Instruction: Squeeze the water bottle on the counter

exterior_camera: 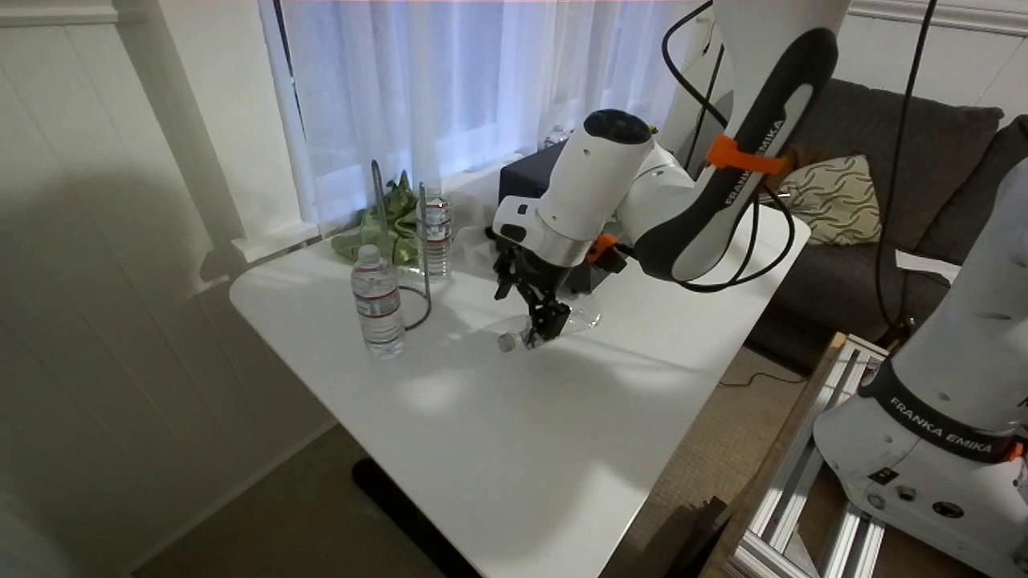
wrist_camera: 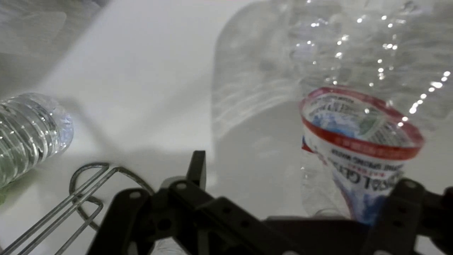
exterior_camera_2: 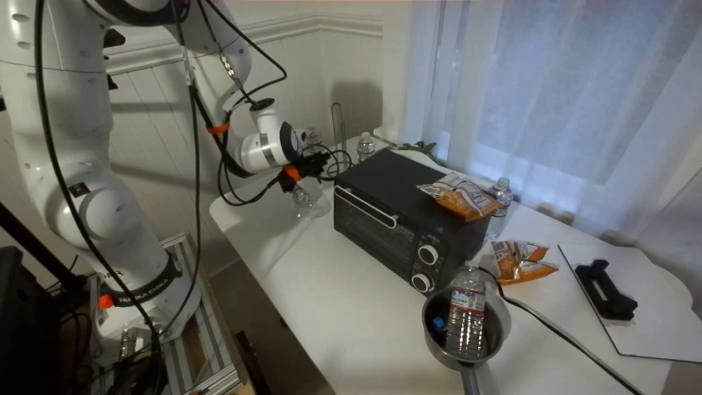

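The water bottle (exterior_camera: pixel 585 313) lies on its side on the white counter (exterior_camera: pixel 514 449), cap toward the upright bottles. It is clear, with a red, white and blue label that narrows like a cone in the wrist view (wrist_camera: pixel 368 170). It also shows below the gripper in an exterior view (exterior_camera_2: pixel 303 201). My gripper (exterior_camera: pixel 526 313) is low over the bottle's neck end. In the wrist view the gripper (wrist_camera: pixel 302 180) has its fingers wide apart, the left one over bare counter and the right one overlapping the label. The right fingertip and the bottle's neck are hidden there.
Two upright bottles (exterior_camera: pixel 377 305) (exterior_camera: pixel 434 233) stand near a wire stand (exterior_camera: pixel 426 257) and a green item (exterior_camera: pixel 393 229). A black toaster oven (exterior_camera_2: pixel 378 219) stands close beside the gripper. Chip bags (exterior_camera_2: pixel 521 262), a pot (exterior_camera_2: pixel 428 334) holding a bottle and a white board (exterior_camera_2: pixel 641 323) lie beyond it.
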